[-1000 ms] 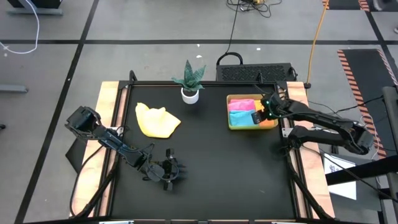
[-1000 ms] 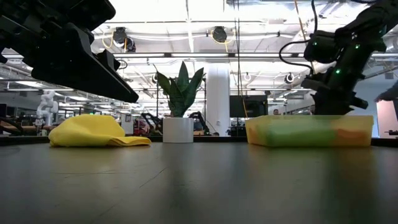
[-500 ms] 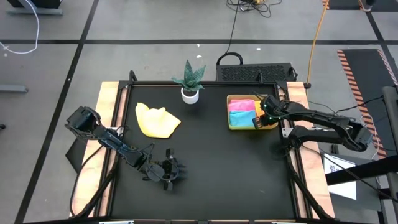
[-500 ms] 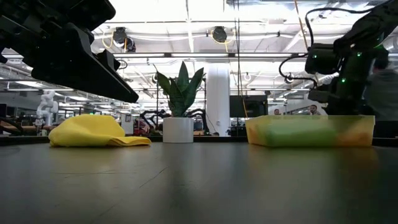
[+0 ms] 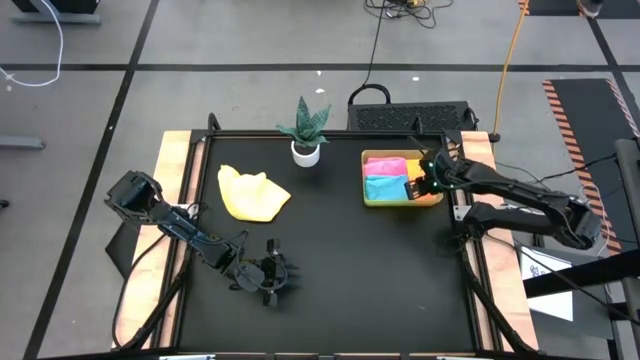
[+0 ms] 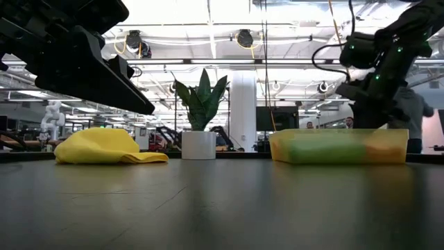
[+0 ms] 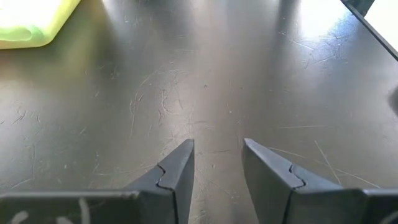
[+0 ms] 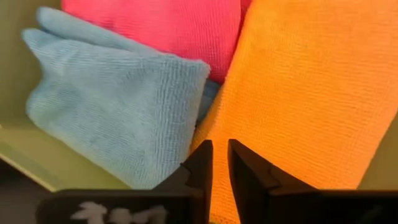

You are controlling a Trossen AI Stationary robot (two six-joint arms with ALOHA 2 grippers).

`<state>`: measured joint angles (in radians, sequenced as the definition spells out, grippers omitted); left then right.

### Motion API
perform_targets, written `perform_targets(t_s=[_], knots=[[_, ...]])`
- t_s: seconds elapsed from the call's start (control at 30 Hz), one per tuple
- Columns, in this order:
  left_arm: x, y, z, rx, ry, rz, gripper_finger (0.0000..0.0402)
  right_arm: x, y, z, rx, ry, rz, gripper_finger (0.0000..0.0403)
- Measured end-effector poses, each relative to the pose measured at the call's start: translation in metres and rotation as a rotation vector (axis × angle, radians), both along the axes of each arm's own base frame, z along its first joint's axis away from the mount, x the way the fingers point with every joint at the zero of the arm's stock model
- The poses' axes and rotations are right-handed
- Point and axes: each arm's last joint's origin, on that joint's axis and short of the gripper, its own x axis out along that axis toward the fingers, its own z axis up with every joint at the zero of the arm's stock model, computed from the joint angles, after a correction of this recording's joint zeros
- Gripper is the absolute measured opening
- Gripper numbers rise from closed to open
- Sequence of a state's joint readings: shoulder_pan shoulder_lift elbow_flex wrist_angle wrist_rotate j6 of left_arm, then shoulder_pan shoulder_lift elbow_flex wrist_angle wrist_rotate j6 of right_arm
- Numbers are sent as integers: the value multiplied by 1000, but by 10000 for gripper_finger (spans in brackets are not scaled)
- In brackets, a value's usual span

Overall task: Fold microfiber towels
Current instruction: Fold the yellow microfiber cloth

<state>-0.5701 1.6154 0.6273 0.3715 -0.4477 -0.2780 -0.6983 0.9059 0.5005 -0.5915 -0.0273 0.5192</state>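
Right claw [image 8: 219, 163] nearly pressed together over orange towel [image 8: 298, 93], beside blue towel [image 8: 118, 106], left claw [image 7: 217, 165] spread.

Your two arms are dark, jointed and cabled; the right arm [image 5: 520, 195] carries small green lights, and each gripper ends in two dark notched fingers [image 7: 177, 177].

Left gripper [image 7: 217, 163] parted, low near table front. Right gripper [image 8: 219, 163] nearly closed, apparently pinching nothing.

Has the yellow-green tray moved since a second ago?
Yes. In the high view the tray has slid slightly left, toward the potted plant, with the right gripper over the towels inside it.
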Motion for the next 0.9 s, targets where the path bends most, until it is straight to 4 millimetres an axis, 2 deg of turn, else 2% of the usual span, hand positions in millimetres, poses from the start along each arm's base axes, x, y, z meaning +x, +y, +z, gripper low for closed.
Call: perform_targets(t_s=[0.27,0.4,0.63,0.9], knots=[[0,0,0,1,0,0,133,-7,3,12,-99,-35,-22,104],[0,0,0,2,0,-1,133,-10,4,17,-169,-36,-54,121],[0,0,0,2,0,-1,133,-4,9,29,-273,-137,9,113],[0,0,0,2,0,-1,133,26,31,40,-371,-356,225,89]])
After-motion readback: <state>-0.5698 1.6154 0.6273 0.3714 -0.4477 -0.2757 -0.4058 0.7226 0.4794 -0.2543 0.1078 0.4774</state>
